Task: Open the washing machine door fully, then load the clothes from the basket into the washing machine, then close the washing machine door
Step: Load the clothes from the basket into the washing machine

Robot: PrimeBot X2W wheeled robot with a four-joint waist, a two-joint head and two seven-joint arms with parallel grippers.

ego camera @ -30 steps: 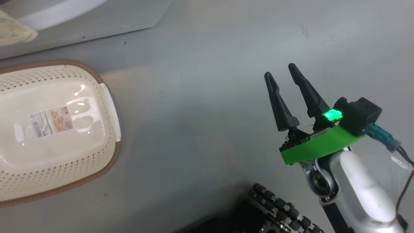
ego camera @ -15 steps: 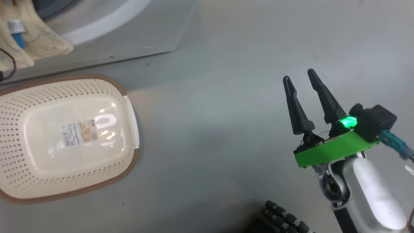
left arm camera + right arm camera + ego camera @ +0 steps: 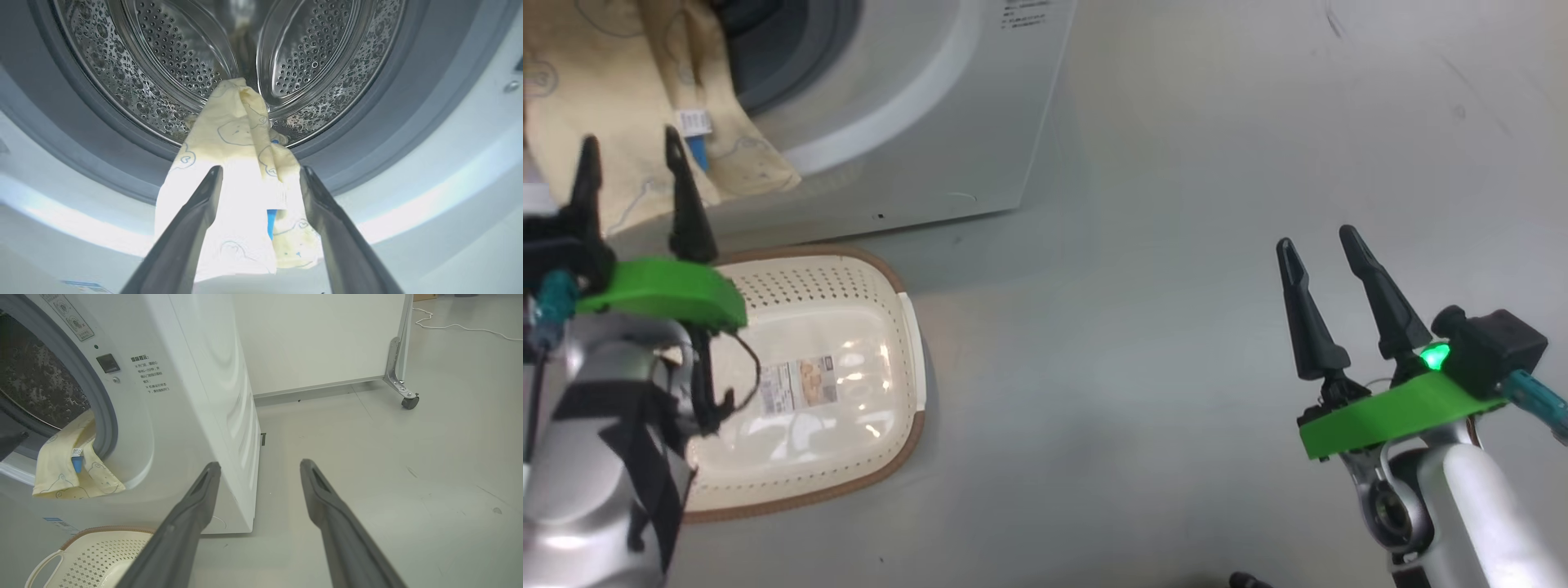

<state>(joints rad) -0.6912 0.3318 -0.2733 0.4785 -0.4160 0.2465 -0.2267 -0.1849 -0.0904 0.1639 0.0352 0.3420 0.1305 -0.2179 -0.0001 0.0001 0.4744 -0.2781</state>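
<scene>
The white washing machine (image 3: 947,122) stands at the upper left with its steel drum (image 3: 171,53) exposed. The washing machine door is out of view. Pale-yellow clothes (image 3: 572,106) hang out of the drum over the grey seal and down the front (image 3: 233,130) (image 3: 69,473). My left gripper (image 3: 631,139) is open just in front of this cloth, which shows between its fingers (image 3: 260,169) untouched. The cream basket (image 3: 866,278) sits on the floor below, holding nothing but its label. My right gripper (image 3: 1316,241) hovers open over bare floor to the right (image 3: 259,464).
The washing machine (image 3: 196,396) has its corner well to the left of my right fingers. Behind it stands a white panel (image 3: 322,339) on a caster (image 3: 410,401). A white cable (image 3: 449,326) lies on the far floor. The basket (image 3: 98,551) rests against the washer's foot.
The head camera has swung up toward the washer, bringing my left gripper and more of the hanging clothes into view. My right gripper stays open.
</scene>
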